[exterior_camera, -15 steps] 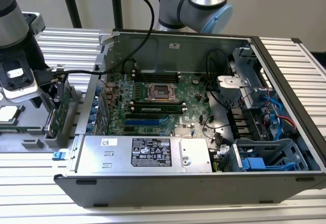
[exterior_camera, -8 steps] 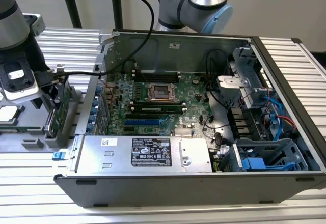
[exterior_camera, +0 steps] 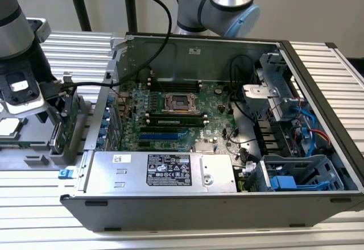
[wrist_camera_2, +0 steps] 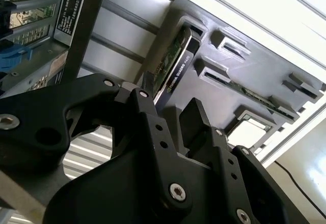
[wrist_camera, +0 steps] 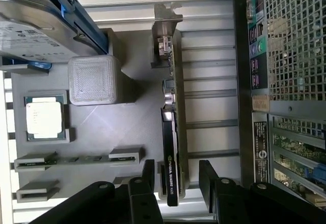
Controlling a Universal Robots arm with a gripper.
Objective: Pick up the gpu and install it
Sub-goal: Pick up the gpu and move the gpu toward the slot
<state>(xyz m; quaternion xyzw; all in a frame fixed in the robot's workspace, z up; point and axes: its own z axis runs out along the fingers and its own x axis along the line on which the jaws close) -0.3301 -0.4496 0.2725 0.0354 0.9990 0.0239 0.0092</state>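
The hand point(wrist_camera: 177, 175) is open and empty, its fingers straddling one end of the gpu point(wrist_camera: 170, 132). The card stands on edge in a grey parts tray point(wrist_camera: 127, 127) at the exterior view's left, with its long axis running away from the hand.

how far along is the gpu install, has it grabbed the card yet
Early. Done: the claw straddles the end of the gpu, open, with a gap beside the card. In hand: nothing gripped; the card stands on edge in the grey holder outside the case. Left: gripping, lifting and seating it on the motherboard.

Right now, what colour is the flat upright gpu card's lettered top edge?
Black: gpu edge, first wrist view.
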